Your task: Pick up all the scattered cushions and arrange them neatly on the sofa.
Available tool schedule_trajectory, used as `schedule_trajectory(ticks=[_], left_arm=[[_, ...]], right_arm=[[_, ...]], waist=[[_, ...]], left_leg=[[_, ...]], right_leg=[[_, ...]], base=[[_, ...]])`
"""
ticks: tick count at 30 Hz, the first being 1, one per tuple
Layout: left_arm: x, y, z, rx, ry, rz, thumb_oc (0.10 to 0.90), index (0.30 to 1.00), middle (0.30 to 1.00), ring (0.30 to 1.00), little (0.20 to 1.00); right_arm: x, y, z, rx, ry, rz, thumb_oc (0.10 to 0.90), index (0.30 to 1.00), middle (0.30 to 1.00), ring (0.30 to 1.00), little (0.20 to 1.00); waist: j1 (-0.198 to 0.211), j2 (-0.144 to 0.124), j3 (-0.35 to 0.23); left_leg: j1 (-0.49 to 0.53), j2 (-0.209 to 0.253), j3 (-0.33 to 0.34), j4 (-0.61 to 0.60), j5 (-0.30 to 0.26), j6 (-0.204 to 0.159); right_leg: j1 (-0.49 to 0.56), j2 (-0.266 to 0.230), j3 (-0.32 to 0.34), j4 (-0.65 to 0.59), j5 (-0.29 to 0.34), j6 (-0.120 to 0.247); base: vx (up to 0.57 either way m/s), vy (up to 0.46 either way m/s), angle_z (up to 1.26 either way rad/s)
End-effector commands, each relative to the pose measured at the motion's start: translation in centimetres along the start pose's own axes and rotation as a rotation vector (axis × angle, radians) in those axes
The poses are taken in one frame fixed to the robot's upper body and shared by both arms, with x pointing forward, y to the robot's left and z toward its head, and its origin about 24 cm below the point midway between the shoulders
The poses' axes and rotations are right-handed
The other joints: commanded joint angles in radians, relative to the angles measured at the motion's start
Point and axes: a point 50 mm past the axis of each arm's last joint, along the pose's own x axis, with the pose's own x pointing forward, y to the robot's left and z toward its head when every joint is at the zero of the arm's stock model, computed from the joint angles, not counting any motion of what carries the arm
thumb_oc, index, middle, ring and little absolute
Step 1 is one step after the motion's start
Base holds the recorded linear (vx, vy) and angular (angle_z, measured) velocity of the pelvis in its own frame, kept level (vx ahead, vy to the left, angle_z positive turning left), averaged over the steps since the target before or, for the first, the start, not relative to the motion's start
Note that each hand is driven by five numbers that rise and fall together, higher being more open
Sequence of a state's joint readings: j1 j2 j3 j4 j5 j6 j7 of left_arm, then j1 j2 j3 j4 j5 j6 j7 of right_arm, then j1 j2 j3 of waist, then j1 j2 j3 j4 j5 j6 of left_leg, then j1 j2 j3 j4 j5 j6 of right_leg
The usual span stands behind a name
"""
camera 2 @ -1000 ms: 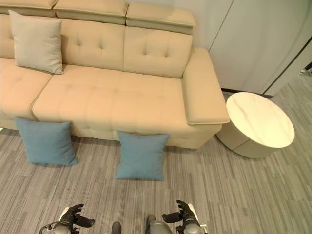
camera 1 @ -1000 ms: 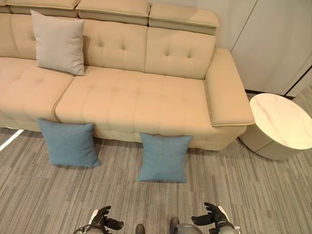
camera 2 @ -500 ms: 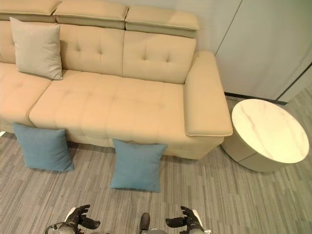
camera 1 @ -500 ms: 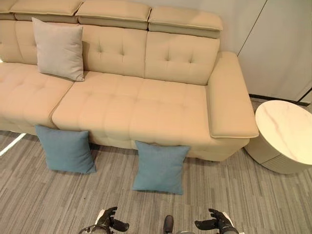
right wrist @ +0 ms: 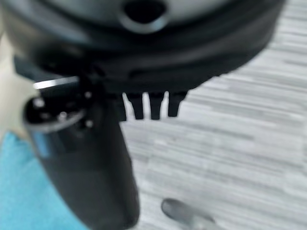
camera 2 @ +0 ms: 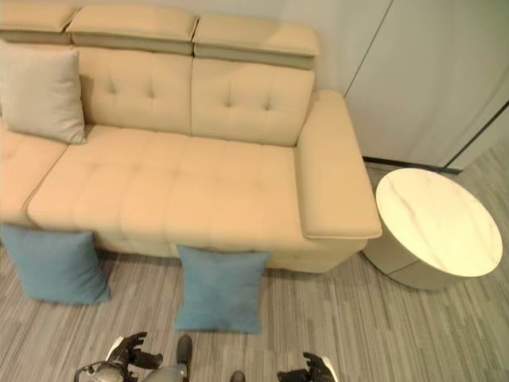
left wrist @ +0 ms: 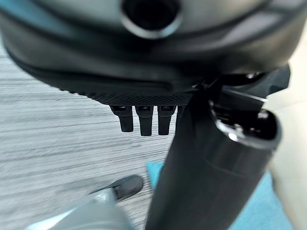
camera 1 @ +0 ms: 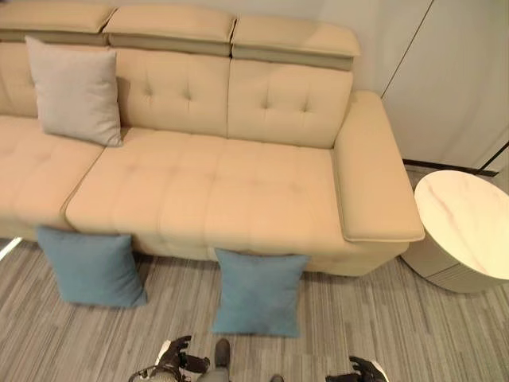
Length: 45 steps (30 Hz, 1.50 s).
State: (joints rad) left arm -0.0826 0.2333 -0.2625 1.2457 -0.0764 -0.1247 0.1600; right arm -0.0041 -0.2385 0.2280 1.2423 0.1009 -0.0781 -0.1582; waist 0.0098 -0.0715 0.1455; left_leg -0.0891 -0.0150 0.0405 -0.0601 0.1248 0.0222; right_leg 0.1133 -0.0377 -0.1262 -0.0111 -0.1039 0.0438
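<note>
Left eye view: two blue cushions on the carpet against the sofa [camera 1: 199, 191] front, one straight ahead [camera 1: 258, 291], one further left [camera 1: 91, 267]; grey cushion [camera 1: 74, 90] already up. Left hand [camera 1: 176, 358] and right hand [camera 1: 362, 372] low, relaxed, holding nothing. I'd expect soft, light, floppy fabric; I'd pinch the top edge or a corner.

Right hand [right wrist: 144, 57]: its dark bulk runs along one edge of the view, close to the camera.
Fingers [right wrist: 156, 106]: a short row of dark tips juts out past the bulk, straight and side by side, holding nothing.
Thumb [right wrist: 86, 163]: a thick dark shaft beside the fingers, reaching across the floor.
Floor [right wrist: 230, 143]: grey striped carpet lies past the fingers.
Blue cushion [right wrist: 29, 191]: a patch of blue cloth sits just beside the thumb, on the side away from the open floor.
</note>
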Motion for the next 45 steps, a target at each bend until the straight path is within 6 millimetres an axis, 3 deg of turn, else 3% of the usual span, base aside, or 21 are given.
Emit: schedule_trajectory(ticks=[1, 4, 5, 11, 13, 19, 25, 26, 29, 34, 35, 36, 41, 42, 43, 44, 45], left_arm=[[-0.2, 0.1, -0.7, 0.008, 0.011, 0.001, 0.8, 0.9, 0.9, 0.9, 0.9], [-0.2, 0.1, -0.7, 0.008, 0.011, 0.001, 0.8, 0.9, 0.9, 0.9, 0.9], [0.3, 2.2, 0.7, 0.004, -0.042, 0.059, 0.8, 0.9, 0.9, 0.9, 0.9], [0.2, 2.5, 0.5, 0.003, -0.033, 0.068, 0.8, 0.9, 0.9, 0.9, 0.9], [0.2, 2.3, 0.2, 0.008, -0.025, 0.063, 0.8, 0.9, 0.9, 0.9, 0.9], [-0.1, 1.8, -0.6, 0.01, -0.006, 0.053, 0.8, 0.9, 0.9, 0.9, 0.9], [0.2, 2.1, 1.0, -0.039, -0.06, 0.084, 0.8, 0.9, 0.9, 0.9, 0.9], [0.5, 2.8, 3.0, -0.079, -0.118, 0.124, 0.8, 0.9, 0.9, 0.9, 0.9], [0.8, 3.9, 6.5, -0.161, -0.224, 0.187, 0.8, 0.9, 0.9, 0.9, 0.9], [0.6, 5.5, 11.4, -0.299, -0.375, 0.257, 0.8, 0.9, 0.9, 0.9, 0.9], [0.3, 6.1, 13.4, -0.343, -0.435, 0.281, 0.8, 0.9, 0.9, 0.9, 0.9], [0.1, 6.4, 14.5, -0.357, -0.468, 0.289, 0.8, 0.9, 0.9, 0.9, 0.9], [-1.0, 7.5, 19.2, -0.416, -0.607, 0.337, 0.8, 0.9, 0.9, 0.9, 0.9], [-1.0, 7.5, 19.2, -0.416, -0.607, 0.337, 0.8, 0.9, 0.9, 0.9, 0.9], [-1.8, 7.9, 21.6, -0.442, -0.678, 0.367, 0.8, 0.9, 0.9, 0.9, 0.9], [-2.3, 8.1, 22.8, -0.441, -0.713, 0.382, 0.8, 0.9, 0.9, 0.9, 0.9], [-3.4, 8.8, 25.5, -0.414, -0.792, 0.4, 0.8, 0.9, 0.9, 0.9, 0.9]], right_arm=[[0.2, -1.2, 1.5, -0.01, -0.069, -0.042, 0.8, 0.9, 0.9, 0.9, 0.9], [0.2, -1.2, 1.5, -0.01, -0.069, -0.042, 0.8, 0.9, 0.9, 0.9, 0.9], [0.4, -0.9, 4.0, -0.016, -0.15, -0.028, 0.8, 0.9, 0.9, 0.9, 0.9], [0.5, -1.4, 4.2, -0.033, -0.157, -0.042, 0.8, 0.9, 0.9, 0.9, 0.9], [0.4, -1.3, 4.0, -0.038, -0.149, -0.04, 0.8, 0.9, 0.9, 0.9, 0.9], [0.4, -1.6, 3.3, -0.053, -0.138, -0.048, 0.8, 0.9, 0.9, 0.9, 0.9], [0.4, -2.0, 3.8, -0.035, -0.152, -0.067, 0.8, 0.9, 0.9, 0.9, 0.9], [0.5, -2.4, 5.5, 0.0, -0.202, -0.088, 0.8, 0.9, 0.9, 0.9, 0.9], [0.5, -3.4, 9.4, 0.08, -0.314, -0.134, 0.8, 0.9, 0.9, 0.9, 0.9], [-0.5, -5.2, 15.7, 0.172, -0.499, -0.216, 0.8, 0.9, 0.9, 0.9, 0.9], [-1.2, -5.9, 18.3, 0.212, -0.578, -0.258, 0.8, 0.9, 0.9, 0.9, 0.9], [-1.8, -6.2, 19.7, 0.24, -0.627, -0.272, 0.8, 0.9, 0.9, 0.9, 0.9], [-4.7, -8.0, 25.5, 0.338, -0.83, -0.378, 0.8, 0.9, 0.9, 0.9, 0.9], [-4.7, -8.0, 25.5, 0.338, -0.83, -0.378, 0.8, 0.9, 0.9, 0.9, 0.9], [-6.6, -9.0, 28.3, 0.4, -0.938, -0.437, 0.8, 0.9, 0.9, 0.9, 0.9], [-7.4, -9.3, 29.4, 0.418, -0.977, -0.452, 0.8, 0.9, 0.9, 0.9, 0.9], [-9.2, -10.4, 31.8, 0.457, -1.052, -0.477, 0.8, 0.9, 0.9, 0.9, 0.9]], waist=[[0.033, -0.016, -0.007], [0.033, -0.016, -0.007], [0.024, -0.004, 0.02], [0.023, -0.005, 0.019], [0.023, -0.009, 0.016], [0.028, -0.005, -0.003], [0.027, -0.001, 0.018], [0.027, 0.002, 0.061], [0.027, 0.002, 0.134], [0.025, 0.016, 0.166], [0.024, 0.023, 0.185], [0.022, 0.025, 0.191], [0.012, 0.038, 0.217], [0.012, 0.038, 0.216], [0.007, 0.045, 0.231], [0.004, 0.047, 0.23], [-0.003, 0.055, 0.238]], left_leg=[[-0.008, -0.009, -0.013, 0.101, -0.136, -0.047], [-0.008, -0.009, -0.013, 0.101, -0.136, -0.047], [0.045, -0.009, -0.005, 0.062, -0.15, -0.005], [0.089, -0.025, -0.007, 0.04, -0.174, -0.009], [0.09, -0.029, -0.008, 0.041, -0.176, -0.012], [0.121, -0.022, -0.003, 0.0, -0.171, -0.023], [0.117, -0.014, -0.015, -0.015, -0.162, -0.033], [0.064, -0.012, -0.019, -0.001, -0.153, -0.035], [-0.077, -0.009, -0.024, 0.067, -0.138, -0.039], [-0.33, -0.014, -0.029, 0.183, -0.124, -0.044], [-0.414, -0.009, -0.027, 0.224, -0.122, -0.046], [-0.458, -0.007, -0.028, 0.246, -0.122, -0.046], [-0.652, -0.001, -0.038, 0.357, -0.164, -0.049], [-0.653, -0.001, -0.038, 0.358, -0.164, -0.049], [-0.732, 0.003, -0.042, 0.39, -0.165, -0.052], [-0.77, 0.002, -0.045, 0.399, -0.164, -0.054], [-0.835, 0.007, -0.046, 0.407, -0.162, -0.057]], right_leg=[[-0.05, 0.005, 0.078, 0.082, 0.03, 0.053], [-0.05, 0.005, 0.078, 0.082, 0.03, 0.053], [-0.205, -0.024, 0.073, 0.337, 0.118, 0.109], [-0.191, -0.042, 0.01, 0.136, 0.097, 0.093], [-0.171, -0.036, 0.024, 0.104, 0.1, 0.091], [-0.122, -0.025, 0.018, 0.042, 0.096, 0.082], [-0.116, -0.018, 0.006, 0.026, 0.087, 0.075], [-0.168, -0.018, 0.005, 0.045, 0.088, 0.071], [-0.3, -0.022, 0.004, 0.104, 0.1, 0.063], [-0.548, -0.04, -0.008, 0.219, 0.105, 0.047], [-0.635, -0.05, -0.015, 0.263, 0.103, 0.046], [-0.679, -0.053, -0.011, 0.286, 0.103, 0.044], [-0.87, -0.062, 0.002, 0.394, 0.063, 0.048], [-0.871, -0.062, 0.002, 0.395, 0.063, 0.048], [-0.948, -0.068, 0.007, 0.43, 0.059, 0.047], [-0.985, -0.068, 0.012, 0.439, 0.056, 0.046], [-1.055, -0.074, 0.017, 0.46, 0.053, 0.049]], base=[[0.0, 0.0, -0.04], [0.05, 0.098, 0.1], [0.21, 0.315, 0.34], [0.13, 0.051, -0.24], [0.06, -0.044, 0.07], [0.09, -0.065, 0.01], [-0.03, -0.046, 0.05], [-0.27, -0.053, 0.1], [-0.35, -0.058, 0.16], [-0.25, -0.013, 0.09], [-0.23, 0.016, -0.03], [-0.24, 0.013, 0.01], [-0.08, -0.012, 0.06], [-0.08, -0.023, 0.01], [-0.08, -0.03, 0.04], [-0.12, -0.049, 0.08], [-0.07, -0.046, 0.09]])
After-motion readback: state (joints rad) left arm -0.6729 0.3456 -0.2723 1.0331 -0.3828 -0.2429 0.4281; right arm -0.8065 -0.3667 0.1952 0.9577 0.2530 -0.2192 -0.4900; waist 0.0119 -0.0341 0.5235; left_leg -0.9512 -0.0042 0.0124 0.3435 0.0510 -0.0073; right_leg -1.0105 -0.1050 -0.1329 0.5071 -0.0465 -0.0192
